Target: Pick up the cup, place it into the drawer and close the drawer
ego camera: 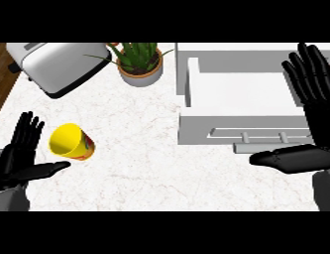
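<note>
Two open hands, nothing held.
Left hand (20,156) beside the yellow cup (71,142) near the surface's (145,163) left edge; right hand (321,119) by the open drawer (244,99).

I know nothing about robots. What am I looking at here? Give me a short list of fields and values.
surface: white marbled counter
cup: yellow cup, on the counter beside the left hand, not held
drawer: white drawer, pulled open, nothing visible inside
left hand: left hand, open, next to the cup
right hand: right hand, open, over the drawer's right side
other things: toaster, potted plant
</note>
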You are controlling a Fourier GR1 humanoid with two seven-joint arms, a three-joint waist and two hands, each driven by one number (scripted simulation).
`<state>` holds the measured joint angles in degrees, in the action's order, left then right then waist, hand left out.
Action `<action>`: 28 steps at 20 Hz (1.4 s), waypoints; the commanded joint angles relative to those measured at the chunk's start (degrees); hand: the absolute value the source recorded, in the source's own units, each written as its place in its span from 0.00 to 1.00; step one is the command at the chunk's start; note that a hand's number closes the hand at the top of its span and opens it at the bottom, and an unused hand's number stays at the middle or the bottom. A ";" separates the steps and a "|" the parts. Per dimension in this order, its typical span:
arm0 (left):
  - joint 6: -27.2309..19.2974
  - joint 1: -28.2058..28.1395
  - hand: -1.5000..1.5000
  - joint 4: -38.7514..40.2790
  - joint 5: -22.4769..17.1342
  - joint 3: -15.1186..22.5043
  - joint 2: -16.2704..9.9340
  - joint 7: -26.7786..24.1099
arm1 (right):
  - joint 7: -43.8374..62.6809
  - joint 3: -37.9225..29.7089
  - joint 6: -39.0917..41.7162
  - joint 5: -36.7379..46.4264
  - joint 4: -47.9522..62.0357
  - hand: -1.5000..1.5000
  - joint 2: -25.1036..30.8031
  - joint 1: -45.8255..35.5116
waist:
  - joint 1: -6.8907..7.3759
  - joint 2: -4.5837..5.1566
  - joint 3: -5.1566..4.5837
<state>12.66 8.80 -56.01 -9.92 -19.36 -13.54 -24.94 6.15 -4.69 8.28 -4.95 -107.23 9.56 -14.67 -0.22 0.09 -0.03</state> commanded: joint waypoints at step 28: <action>2.44 17.14 0.00 46.88 8.05 -1.88 -3.99 -34.82 | 3.11 -0.60 0.10 -0.08 0.46 0.00 0.48 -4.52 | -1.34 0.76 -0.31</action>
<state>11.91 25.54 -9.92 -2.41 -21.56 -17.58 -55.79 8.06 -6.69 9.87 -6.88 -107.81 10.67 -16.48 -1.52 0.65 -0.25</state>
